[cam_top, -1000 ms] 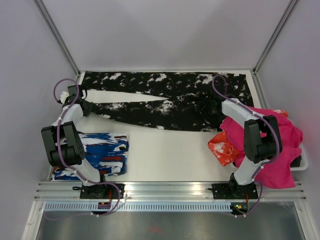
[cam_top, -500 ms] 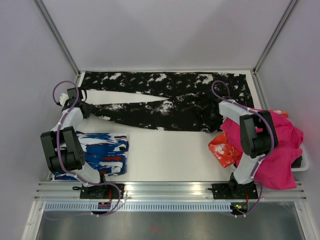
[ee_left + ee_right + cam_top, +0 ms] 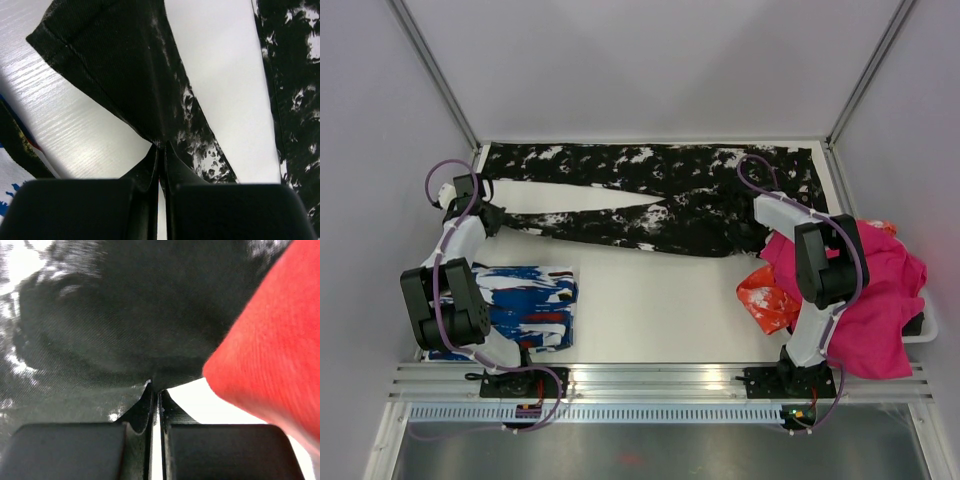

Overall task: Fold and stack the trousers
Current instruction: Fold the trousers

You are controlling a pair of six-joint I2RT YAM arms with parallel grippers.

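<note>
Across the far half of the white table (image 3: 660,300), the long black fabric trousers with white splatter print (image 3: 700,215) are lying spread out flat, the waist toward the right side and the two legs running leftward, parting slightly so a strip of bare table is showing between them. The left end effector (image 3: 161,147) is raised above the table at the cuff end of the nearer leg, its fingers pressed together and pinching the hemmed edge of the trousers. The right end effector (image 3: 155,387) is reaching down at the near edge of the waist part, its fingers likewise squeezed together on the dark cloth's border, just beside a plain magenta cloth (image 3: 880,290) that is draping over a white bin (image 3: 920,325) at the right edge of the table. A crumpled orange-red cloth with white marks (image 3: 765,295) is lying against the magenta cloth. Near the left arm's base, a folded blue, white and red streaked garment (image 3: 525,305) is resting on the table, apart from the trousers.
</note>
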